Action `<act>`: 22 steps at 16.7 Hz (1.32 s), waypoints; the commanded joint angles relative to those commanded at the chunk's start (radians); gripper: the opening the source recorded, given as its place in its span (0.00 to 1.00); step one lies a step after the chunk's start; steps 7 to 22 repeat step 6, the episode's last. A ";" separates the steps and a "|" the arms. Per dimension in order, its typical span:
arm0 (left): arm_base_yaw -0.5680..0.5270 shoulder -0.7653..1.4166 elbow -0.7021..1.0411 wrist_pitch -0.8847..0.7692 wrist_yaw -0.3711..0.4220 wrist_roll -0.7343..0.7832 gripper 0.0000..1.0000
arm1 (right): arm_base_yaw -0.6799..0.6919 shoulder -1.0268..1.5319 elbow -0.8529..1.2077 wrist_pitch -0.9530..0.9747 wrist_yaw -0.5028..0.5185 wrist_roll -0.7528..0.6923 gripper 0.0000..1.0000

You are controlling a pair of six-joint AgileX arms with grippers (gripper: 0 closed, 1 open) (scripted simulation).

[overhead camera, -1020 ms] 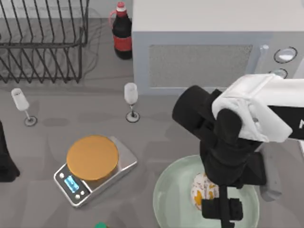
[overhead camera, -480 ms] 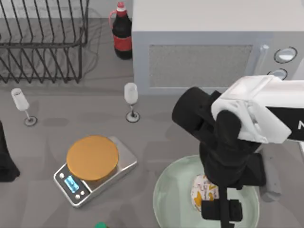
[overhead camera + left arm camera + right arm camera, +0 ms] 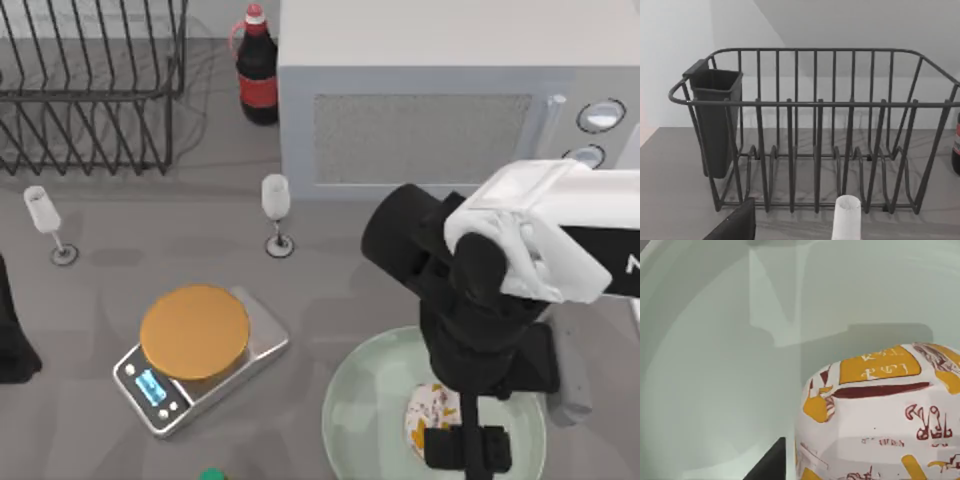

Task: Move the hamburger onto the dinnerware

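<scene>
The hamburger (image 3: 428, 415), a small lump in white paper with yellow-orange print, lies on the dinnerware (image 3: 365, 410), a large pale mint-green plate at the front right of the table. My right gripper (image 3: 465, 452) hangs directly over it, pointing down and open. In the right wrist view the hamburger (image 3: 880, 410) is close up against the plate (image 3: 715, 365). One dark finger (image 3: 767, 462) stands beside it, with a thin strip of plate showing between them. My left arm (image 3: 12, 340) is parked at the table's left edge.
A silver scale with an orange-brown disc (image 3: 195, 332) sits left of the plate. Two wine glasses (image 3: 275, 212) (image 3: 45, 222) stand mid-table. A wire dish rack (image 3: 90, 85), a dark bottle (image 3: 257, 70) and a microwave (image 3: 450, 100) line the back.
The hamburger has sunk lower and slid slightly toward the front, now sitting on the plate. The right arm has barely shifted. The left arm has not moved.
</scene>
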 joint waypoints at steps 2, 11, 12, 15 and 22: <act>0.000 0.000 0.000 0.000 0.000 0.000 1.00 | 0.000 0.000 0.000 0.000 0.000 0.000 1.00; 0.000 0.000 0.000 0.000 0.000 0.000 1.00 | 0.000 0.000 0.000 0.000 0.000 0.000 1.00; 0.000 0.000 0.000 0.000 0.000 0.000 1.00 | 0.000 0.000 0.000 0.000 0.000 0.000 1.00; 0.000 0.000 0.000 0.000 0.000 0.000 1.00 | 0.000 0.000 0.000 0.000 0.000 0.000 1.00; 0.000 0.000 0.000 0.000 0.000 0.000 1.00 | 0.000 0.000 0.000 0.000 0.000 0.000 1.00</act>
